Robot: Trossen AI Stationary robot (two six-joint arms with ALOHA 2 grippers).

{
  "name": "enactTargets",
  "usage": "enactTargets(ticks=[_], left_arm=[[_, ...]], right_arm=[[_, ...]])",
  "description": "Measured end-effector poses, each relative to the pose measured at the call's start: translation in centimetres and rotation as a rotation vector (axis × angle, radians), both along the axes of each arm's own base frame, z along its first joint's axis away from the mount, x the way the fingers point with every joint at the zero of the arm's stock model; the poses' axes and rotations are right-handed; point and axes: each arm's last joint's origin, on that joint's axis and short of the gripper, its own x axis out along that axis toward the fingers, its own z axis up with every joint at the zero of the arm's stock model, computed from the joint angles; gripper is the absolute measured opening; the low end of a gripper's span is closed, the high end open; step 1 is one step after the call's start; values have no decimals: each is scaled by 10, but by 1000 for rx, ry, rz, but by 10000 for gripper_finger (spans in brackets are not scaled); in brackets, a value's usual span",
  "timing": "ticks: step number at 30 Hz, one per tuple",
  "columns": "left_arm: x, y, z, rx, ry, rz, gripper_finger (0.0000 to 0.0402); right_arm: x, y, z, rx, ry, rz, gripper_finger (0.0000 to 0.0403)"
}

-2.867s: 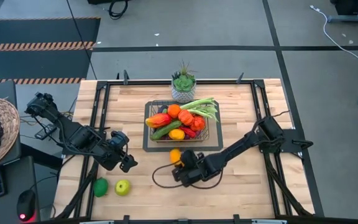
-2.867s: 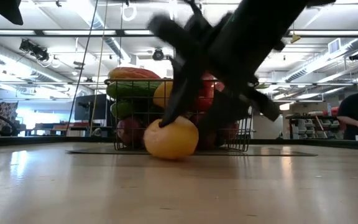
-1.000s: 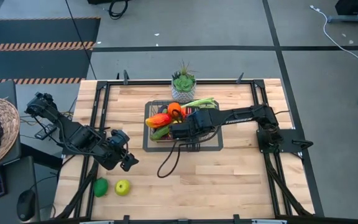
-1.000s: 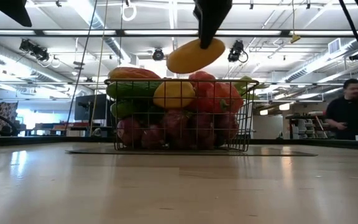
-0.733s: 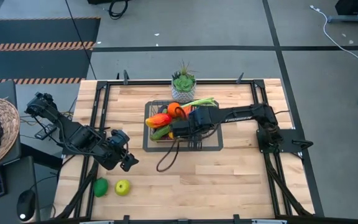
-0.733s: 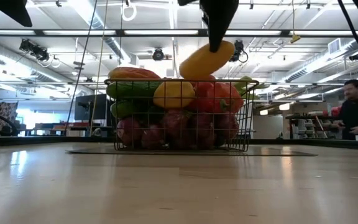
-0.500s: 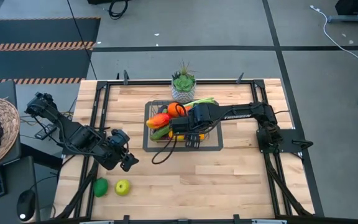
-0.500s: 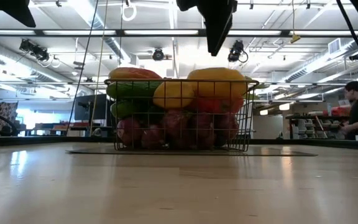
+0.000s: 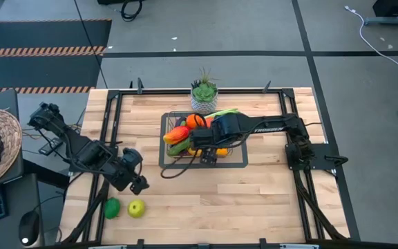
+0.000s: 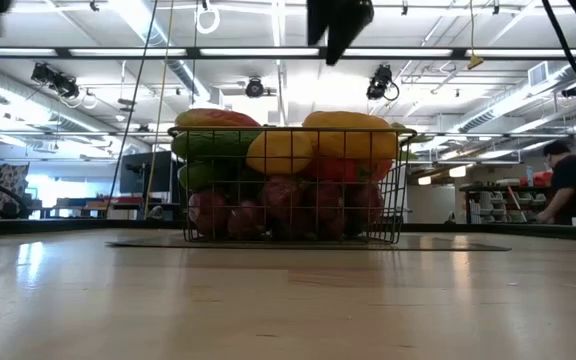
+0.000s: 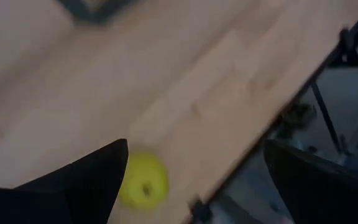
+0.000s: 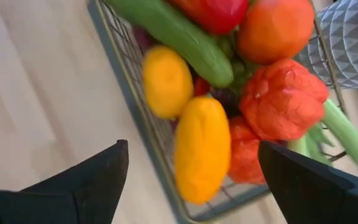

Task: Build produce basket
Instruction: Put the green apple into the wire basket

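The right gripper (image 9: 206, 153) hangs with fingers spread and empty over the near edge of the wire basket (image 9: 169, 144), where an oblong yellow fruit (image 12: 201, 149) lies atop the heaped produce (image 10: 288, 170). The left gripper (image 9: 138, 183), also spread, hovers near a yellow-green apple (image 9: 136, 207).

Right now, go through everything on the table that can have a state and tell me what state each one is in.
basket: upright on its dark mat, heaped with produce.
long yellow fruit: lying in the basket, released.
right hand: above the basket, open, empty.
left hand: open, empty, above the yellow-green apple.
yellow-green apple: loose on the table, outside the basket.
green fruit: loose on the table beside the apple.
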Motion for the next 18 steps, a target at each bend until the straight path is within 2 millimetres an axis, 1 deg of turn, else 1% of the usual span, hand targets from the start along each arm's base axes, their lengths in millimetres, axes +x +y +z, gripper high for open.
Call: enactTargets(ticks=[3, 6, 8, 12, 18], left_arm=[[-3, -4, 0, -115, 68, 20, 382], [-7, -10, -1, -143, 94, -8, 382], [-10, -15, -4, -122, 118, -44, 382], [-14, -24, -17, -27, 229, -79, 382], [-9, -48, -39, 62, 306, -162, 382]], right_arm=[[2, 6, 9, 38, -81, -50, 361], [4, 16, 16, 69, -156, -79, 361], [6, 24, 19, 82, -215, -88, 363], [10, 43, 25, 125, -318, -99, 373], [11, 64, 28, 213, -408, -167, 389]])
